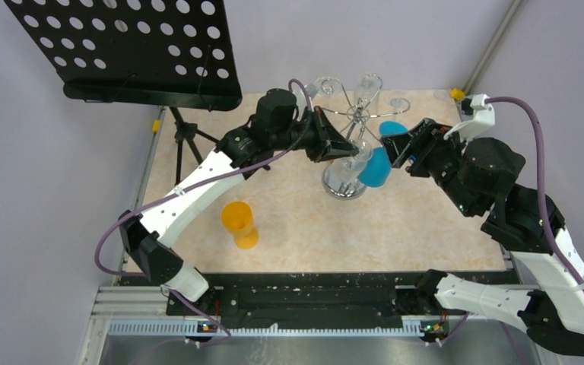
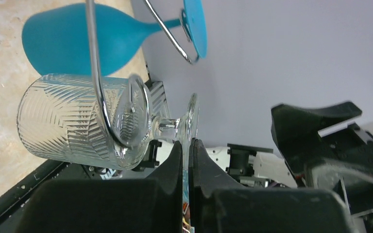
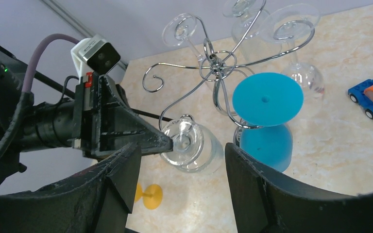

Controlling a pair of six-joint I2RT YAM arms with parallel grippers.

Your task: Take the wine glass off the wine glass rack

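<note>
The left gripper [image 2: 187, 145] has its jaws nearly closed, pinching the foot rim of the clear ribbed wine glass [image 2: 73, 121]. The glass hangs upside down just off a curled arm of the wine glass rack [image 1: 357, 114], its long axis vertical and its bowl pointing down. At its 3 o'clock the right gripper [image 1: 395, 148] gapes wide and empty beside a blue glass [image 1: 375, 169]. The tabletop [image 1: 426, 220] is beige and marbled, the walls [image 1: 312, 38] pale lilac.

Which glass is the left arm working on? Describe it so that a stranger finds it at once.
Find the chrome wire rack with curled arms at the far middle of the table. On its near side two glasses are foot-up, side by side. Take the clear cut-pattern glass whose foot sits between the left gripper's jaws; its neighbour, the opaque blue wine glass, is smooth.
</note>
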